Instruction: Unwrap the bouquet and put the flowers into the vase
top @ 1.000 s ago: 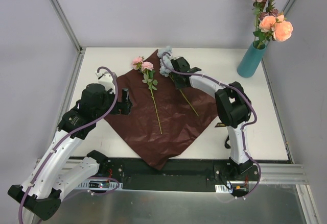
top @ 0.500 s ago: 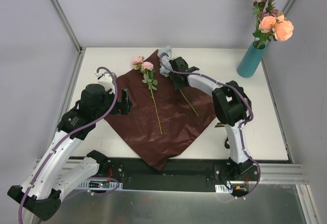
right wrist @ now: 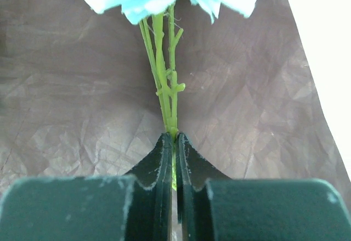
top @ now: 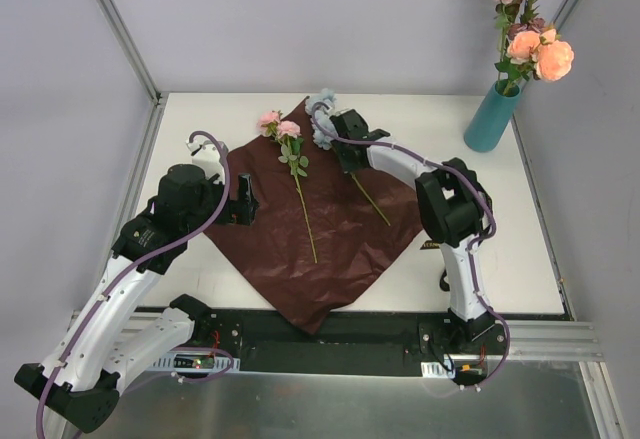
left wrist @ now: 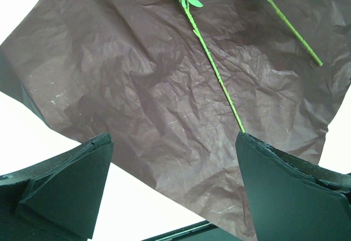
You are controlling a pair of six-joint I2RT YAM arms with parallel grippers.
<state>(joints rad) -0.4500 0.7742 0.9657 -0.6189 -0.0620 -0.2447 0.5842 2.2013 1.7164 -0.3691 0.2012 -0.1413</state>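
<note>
Nearest in: left gripper [top: 244,199] wide open over the left corner of the maroon paper [top: 330,229], holding nothing. Unwrap part done by the look of it, with one sheet spread flat on the table [top: 200,119] and a black ribbon lying by its right corner.

Two loose stems left on the sheet. One pink flower [top: 300,194], two heads, untouched. One pale blue flower [right wrist: 164,49] further back, pinched at the stem by the right gripper [right wrist: 175,142], jaws clamped right on it.

Far right corner: one teal vase [top: 490,117], upright, already holding roughly six pink, peach and mauve blooms [top: 525,19]. Can't tell the stem count in there. Reckon well past halfway, just those two to drop in.
</note>
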